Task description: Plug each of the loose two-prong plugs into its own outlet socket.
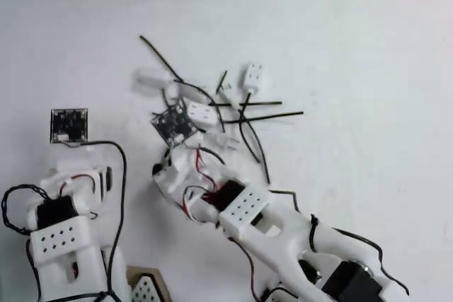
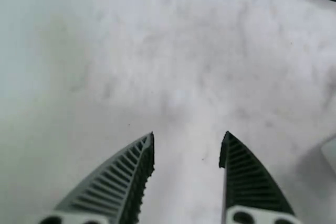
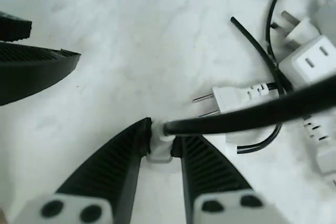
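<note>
Right end effector [image 3: 160, 136]: pinched tight on a small white plastic plug body with a thick black cable [image 3: 159, 153], both ribbed black fingers pressing its sides. The held plug's prongs are hidden, so can't tell which way they face. Its cable leaves sideways, across the fingers.

Key relation: the nearest white square outlet socket with two slots [image 3: 311, 60] lies off to the cable side of the end effector, near but apart, slot face visible. Between them a loose white two-prong plug with bare metal pins [image 3: 237, 97] lies flat on the white table [image 1: 368, 68]. Its long axis runs roughly along the held cable, pins pointing back toward the end effector, away from the socket.

The tangle of plugs, sockets and black cables sits mid-table, slightly toward the far edge, with another white socket block [image 1: 253, 76] on its far side. The right arm comes in from the near edge and reaches the tangle, so it's the nearer one.

Left end effector [image 2: 189, 136]: fingers spread wide, nothing between them, over bare table toward the near left corner, well apart from the tangle.

Judgement: the held plug likely needs turning so its pins face the slots. The loose plug sits in the path.
</note>
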Available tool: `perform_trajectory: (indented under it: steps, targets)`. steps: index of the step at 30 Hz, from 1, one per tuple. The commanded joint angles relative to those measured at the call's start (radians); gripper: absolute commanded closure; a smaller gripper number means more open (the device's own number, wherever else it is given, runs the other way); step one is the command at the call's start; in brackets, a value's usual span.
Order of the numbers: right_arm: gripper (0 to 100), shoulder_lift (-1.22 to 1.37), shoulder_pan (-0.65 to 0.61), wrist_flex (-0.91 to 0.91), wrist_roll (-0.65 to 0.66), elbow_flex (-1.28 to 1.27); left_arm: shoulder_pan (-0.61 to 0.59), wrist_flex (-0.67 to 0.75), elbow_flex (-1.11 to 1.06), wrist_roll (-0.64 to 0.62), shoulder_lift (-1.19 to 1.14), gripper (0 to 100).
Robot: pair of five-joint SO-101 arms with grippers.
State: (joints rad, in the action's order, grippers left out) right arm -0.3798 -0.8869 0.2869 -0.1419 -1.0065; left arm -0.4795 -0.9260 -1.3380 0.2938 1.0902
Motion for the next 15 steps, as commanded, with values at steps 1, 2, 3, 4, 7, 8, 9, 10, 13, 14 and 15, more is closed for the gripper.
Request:
perform_trajectory:
  steps: [1, 2, 3, 4, 7, 8, 9, 10, 13, 14, 15]
  targets:
    - [98.1, -0.004, 0.013, -0.068, -0.002, -0.015, -0.01, 0.017, 0.006, -0.005, 0.019, 79]
    - [98.1, -0.004, 0.013, -0.068, -0.002, -0.017, -0.01, 0.017, 0.005, -0.005, 0.019, 79]
    - [98.1, -0.004, 0.013, -0.068, -0.002, -0.017, -0.01, 0.017, 0.005, -0.005, 0.019, 79]
    - [98.1, -0.004, 0.013, -0.068, -0.002, -0.017, -0.01, 0.017, 0.005, -0.005, 0.019, 79]
    - [98.1, -0.004, 0.013, -0.067, -0.002, -0.018, -0.01, 0.017, 0.005, -0.005, 0.019, 79]
    - [98.1, -0.004, 0.013, -0.067, -0.002, -0.02, -0.01, 0.017, 0.005, -0.005, 0.019, 79]
    - [98.1, -0.002, 0.013, -0.067, -0.002, -0.02, -0.01, 0.017, 0.005, -0.005, 0.018, 79]
    - [98.1, -0.002, 0.013, -0.067, -0.002, -0.026, -0.01, 0.017, 0.005, -0.005, 0.018, 79]
    - [98.1, -0.002, 0.013, -0.065, -0.002, -0.037, -0.01, 0.017, 0.005, -0.005, 0.018, 79]
    - [98.1, -0.002, 0.013, -0.064, -0.002, -0.043, -0.01, 0.017, 0.005, -0.005, 0.018, 79]
    - [98.1, -0.002, 0.013, -0.056, -0.002, -0.043, -0.01, 0.017, 0.005, -0.005, 0.018, 79]
